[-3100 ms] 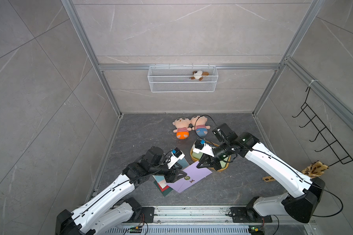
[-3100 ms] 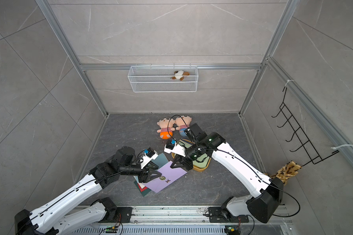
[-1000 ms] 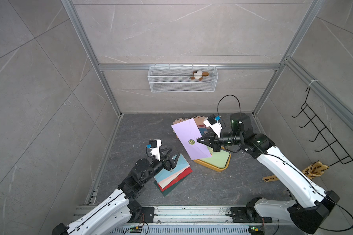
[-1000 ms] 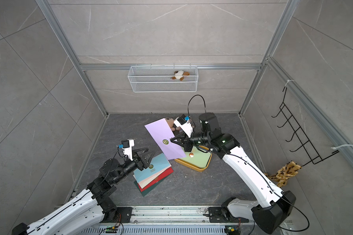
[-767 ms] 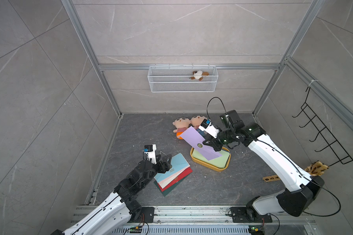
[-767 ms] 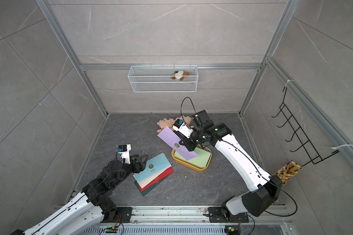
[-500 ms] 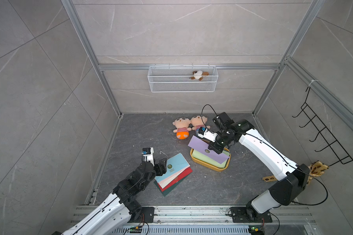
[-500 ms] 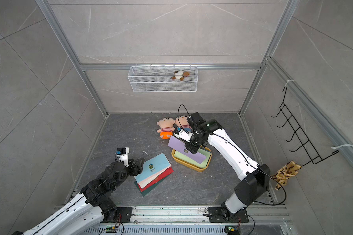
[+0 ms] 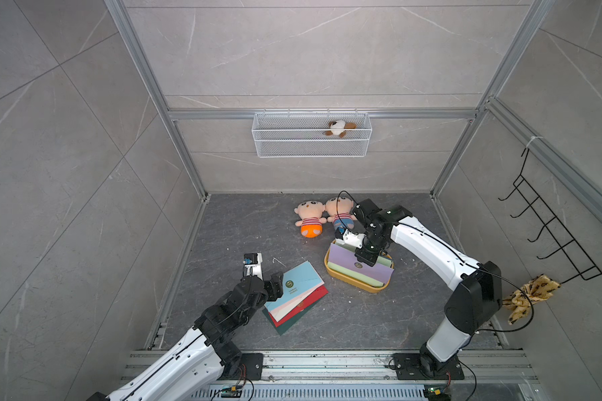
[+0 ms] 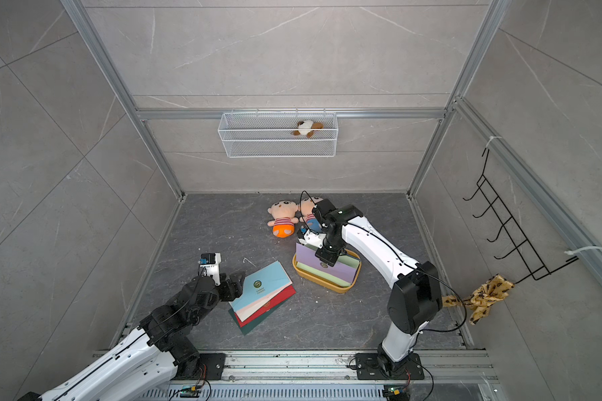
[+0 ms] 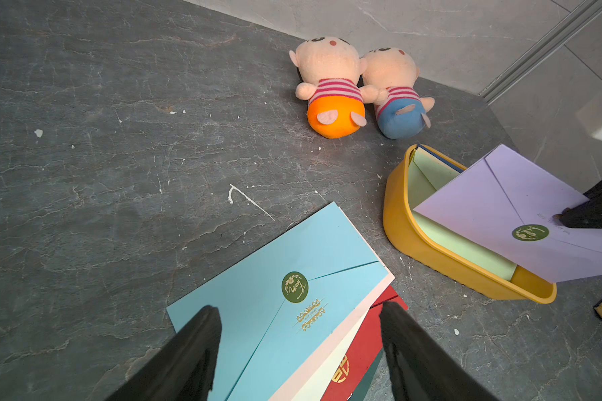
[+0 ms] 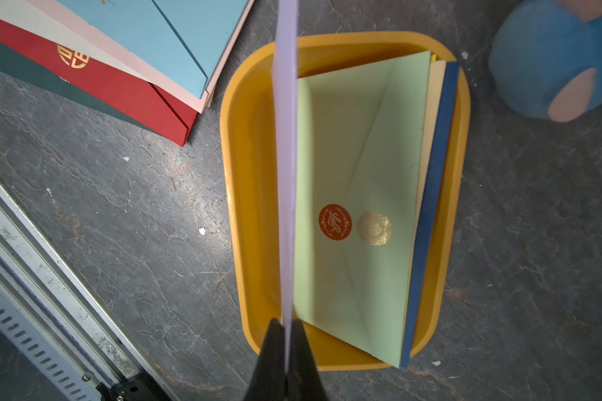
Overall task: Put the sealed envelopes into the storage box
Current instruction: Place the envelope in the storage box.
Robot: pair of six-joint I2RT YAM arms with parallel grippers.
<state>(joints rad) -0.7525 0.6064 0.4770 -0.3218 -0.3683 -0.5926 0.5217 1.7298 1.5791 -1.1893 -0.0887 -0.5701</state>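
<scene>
**A:** Your right end effector (image 12: 287, 324) was pressed together on one edge of the lilac envelope (image 11: 494, 208). It held the envelope tilted over the storage box (image 12: 233, 173) and had not let go. One corner hung out past the rim.

**B:** That box sat right of the middle of the tabletop (image 9: 244, 222), with the two plush dolls (image 9: 324, 217) between it and the far edge. Inside, you already had a green envelope (image 12: 355, 173) leaning at a slant. A cream edge and a navy envelope (image 12: 435, 173) showed behind it.

**A:** So at least three were in and the lilac one was nearly there. I couldn't tell whether it touched the green one.

**B:** Your left end effector (image 9: 274, 282) was spread wide and held nothing. It was poised over the near end of the blue envelope (image 11: 258, 295), which topped the stack (image 9: 296, 295) left of the box, nearer the front edge.

**A:** In that fanned stack you could count blue, pink, cream, red and dark green, so five were left at the least.

**B:** I'd judge you were about halfway through. You had one release to finish and then the stack to clear, one envelope at a time.
</scene>
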